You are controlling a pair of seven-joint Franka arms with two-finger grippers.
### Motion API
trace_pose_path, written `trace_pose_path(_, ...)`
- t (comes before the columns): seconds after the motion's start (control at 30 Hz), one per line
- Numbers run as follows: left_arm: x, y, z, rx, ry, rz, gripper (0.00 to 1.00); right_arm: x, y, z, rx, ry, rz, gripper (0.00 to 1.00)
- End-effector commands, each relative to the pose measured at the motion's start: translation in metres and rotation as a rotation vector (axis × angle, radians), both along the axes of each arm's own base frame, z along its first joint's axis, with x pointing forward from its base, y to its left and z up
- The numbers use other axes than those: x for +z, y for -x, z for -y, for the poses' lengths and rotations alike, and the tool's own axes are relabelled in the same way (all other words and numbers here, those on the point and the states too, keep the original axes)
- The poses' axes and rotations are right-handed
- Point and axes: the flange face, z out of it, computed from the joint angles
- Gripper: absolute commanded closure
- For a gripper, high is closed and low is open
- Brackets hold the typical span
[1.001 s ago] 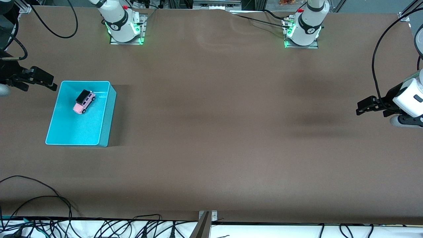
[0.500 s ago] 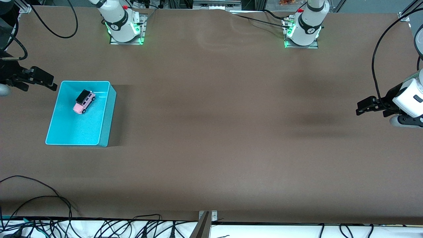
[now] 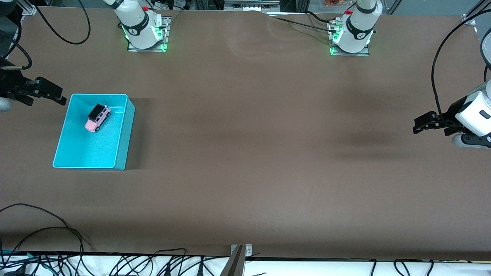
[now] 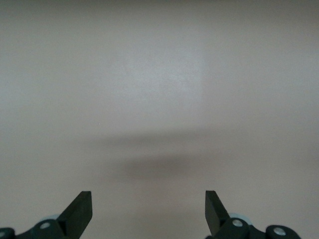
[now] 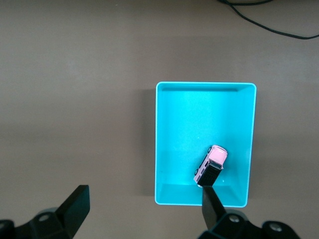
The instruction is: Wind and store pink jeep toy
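Looks finished: pink jeep toy (image 3: pixel 97 118) sits on its wheels inside the turquoise bin (image 3: pixel 128 126), toward the right arm's end of the table (image 3: pixel 245 153). Right claw (image 3: pixel 48 92) hangs released beside the bin; left claw (image 3: pixel 425 124) waits released, well apart. Calls for nothing more, apparently.

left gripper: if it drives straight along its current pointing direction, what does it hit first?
Probably only the bare table. The left gripper is open, and its wrist view shows nothing but brown surface and its own shadow ahead. Depth is unclear.
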Motion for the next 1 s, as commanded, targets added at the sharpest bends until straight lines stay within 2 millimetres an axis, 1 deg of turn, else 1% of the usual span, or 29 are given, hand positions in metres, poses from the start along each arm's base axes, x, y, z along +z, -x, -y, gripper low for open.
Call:
trace_pose_path(0.0, 0.0014, 0.0014, 0.0018, -0.017, 0.015, -0.001, 0.0, 0.0077, 0.0022, 0.0014, 0.003, 0.005, -0.003, 0.0)
trace_pose_path(0.2, 0.0031, 0.0016, 0.001, -0.015, 0.016, 0.002, 0.0, 0.0077, 0.0022, 0.0007, 0.004, 0.006, -0.003, 0.0)
trace_pose_path(0.33, 0.0022, 0.0016, -0.0055, -0.002, 0.028, 0.001, 0.0, 0.0077, 0.0022, -0.0011, 0.007, 0.006, -0.003, 0.0)
trace_pose_path(0.53, 0.0029, 0.0013, -0.0027, -0.011, 0.028, 0.003, 0.0, 0.0077, 0.0022, -0.0011, 0.007, 0.006, -0.003, 0.0)
trace_pose_path(0.7, 0.0103, 0.0047, -0.0014, -0.023, 0.027, 0.011, 0.0, 0.007, 0.0016, -0.0002, 0.006, 0.006, -0.003, 0.0)
trace_pose_path(0.83, 0.0076, 0.0057, -0.0013, -0.023, 0.027, 0.005, 0.0, 0.007, 0.0016, -0.0002, 0.006, 0.006, -0.003, 0.0)
trace_pose_path(0.97, 0.011, 0.0095, -0.001, -0.023, 0.025, 0.0, 0.0, 0.007, 0.0016, -0.0012, 0.006, 0.005, -0.003, 0.0)
